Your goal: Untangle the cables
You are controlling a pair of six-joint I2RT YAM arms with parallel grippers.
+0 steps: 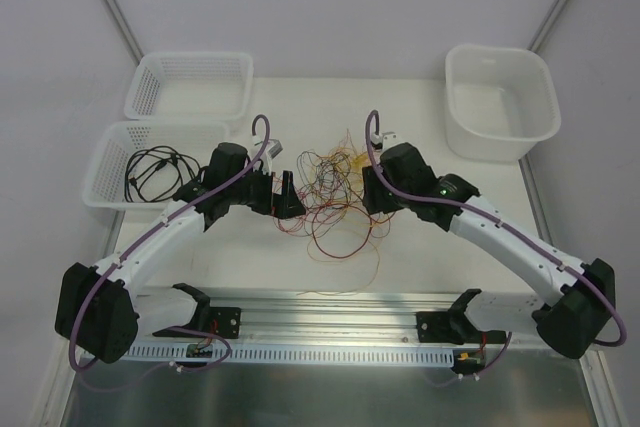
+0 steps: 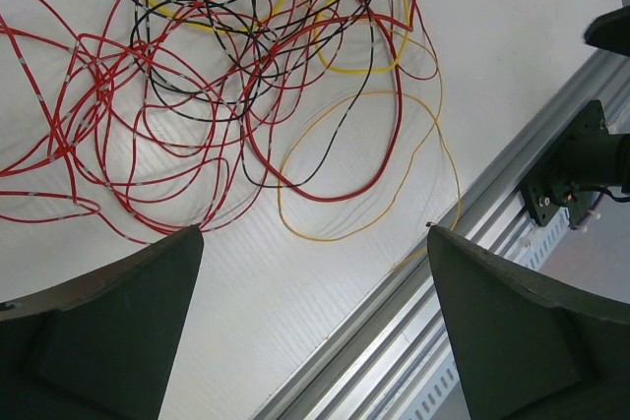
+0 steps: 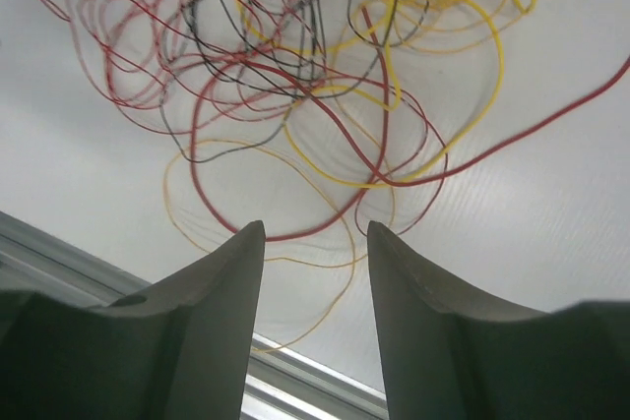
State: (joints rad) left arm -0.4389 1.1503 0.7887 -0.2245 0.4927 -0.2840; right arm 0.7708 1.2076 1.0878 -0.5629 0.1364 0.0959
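Left pincer [image 2: 315, 231] gapes wide, right pincer [image 3: 315, 228] stands half-parted, both empty, above the cables [image 1: 335, 202] heaped on the bench [image 1: 250, 257]. Light, springy, snag-prone wires, I'd guess; best taken by the outlying yellow loop [image 2: 325, 239].

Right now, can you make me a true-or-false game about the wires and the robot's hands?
1. The left hand is wide open. True.
2. The right hand is squeezed shut. False: its fingers stand apart.
3. The cables lie on the table between both hands. True.
4. The cables are all blue. False: they are red, yellow and black.
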